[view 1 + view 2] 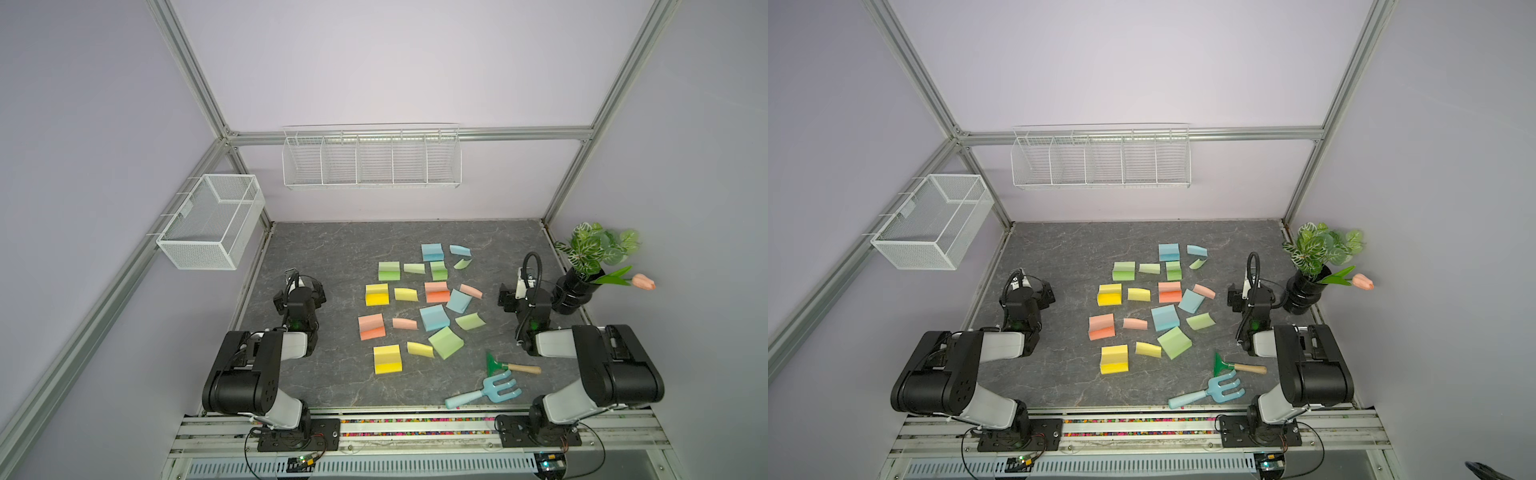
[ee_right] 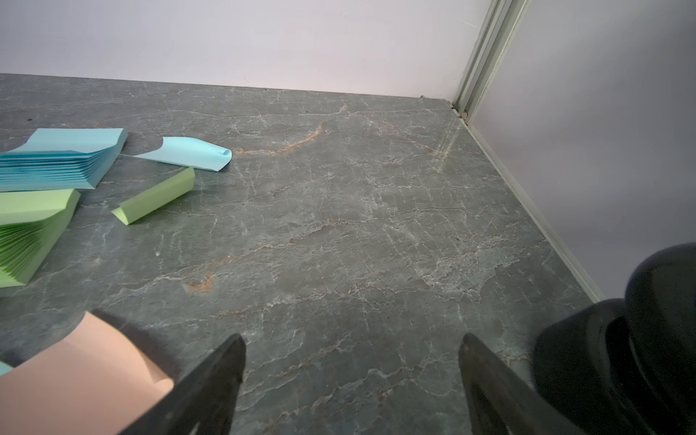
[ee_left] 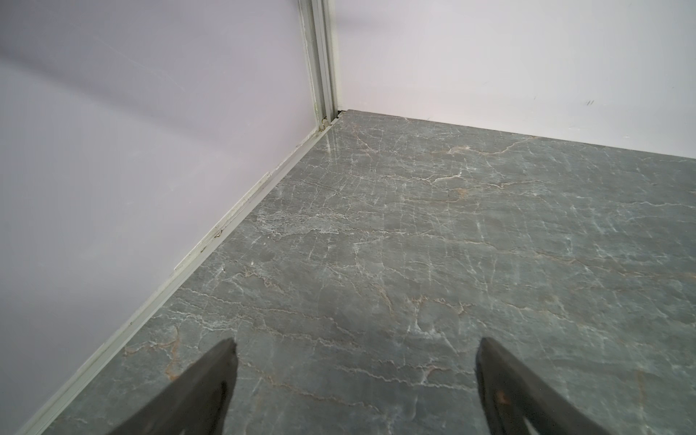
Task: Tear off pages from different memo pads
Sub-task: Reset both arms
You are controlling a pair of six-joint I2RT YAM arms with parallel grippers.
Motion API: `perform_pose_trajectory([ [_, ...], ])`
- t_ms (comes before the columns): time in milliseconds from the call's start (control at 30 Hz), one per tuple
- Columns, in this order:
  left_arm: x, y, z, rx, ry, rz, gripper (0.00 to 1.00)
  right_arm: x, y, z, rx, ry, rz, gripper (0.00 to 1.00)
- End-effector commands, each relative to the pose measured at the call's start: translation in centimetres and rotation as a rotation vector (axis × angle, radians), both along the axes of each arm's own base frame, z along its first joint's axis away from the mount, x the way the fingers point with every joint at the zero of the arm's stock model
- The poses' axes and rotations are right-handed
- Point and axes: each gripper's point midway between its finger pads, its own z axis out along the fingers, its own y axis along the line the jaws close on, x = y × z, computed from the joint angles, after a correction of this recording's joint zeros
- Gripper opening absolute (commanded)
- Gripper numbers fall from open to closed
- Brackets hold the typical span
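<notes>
Across the middle of the grey marbled counter [image 1: 324, 257] lie the pads [image 1: 377, 294], yellow, salmon, blue and green, with curled loose pages [image 1: 405, 294] scattered between them. The left gripper [image 3: 356, 346] hangs with jaws wide and empty over bare counter by the left wall, well apart from the paper. The right gripper [image 2: 354, 341] also stands wide, holding nothing, between a salmon page [image 2: 86, 369] and the black vase [image 2: 640, 339]. A blue fork [image 1: 494, 388] lies near the front edge.
</notes>
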Motion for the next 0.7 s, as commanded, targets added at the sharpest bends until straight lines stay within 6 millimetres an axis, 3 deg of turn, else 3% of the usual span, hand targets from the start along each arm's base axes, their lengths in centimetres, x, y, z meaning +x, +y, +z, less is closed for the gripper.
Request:
perform_pose_trajectory([
  [0, 0.61, 0.00, 1.22, -0.003, -0.033, 0.000, 0.99, 0.10, 0.07, 0.70, 0.015, -0.023, 0.001, 0.89],
  [667, 0.65, -0.01, 1.26, -0.003, -0.034, 0.000, 0.99, 0.13, 0.08, 0.64, 0.018, -0.021, 0.004, 0.89],
])
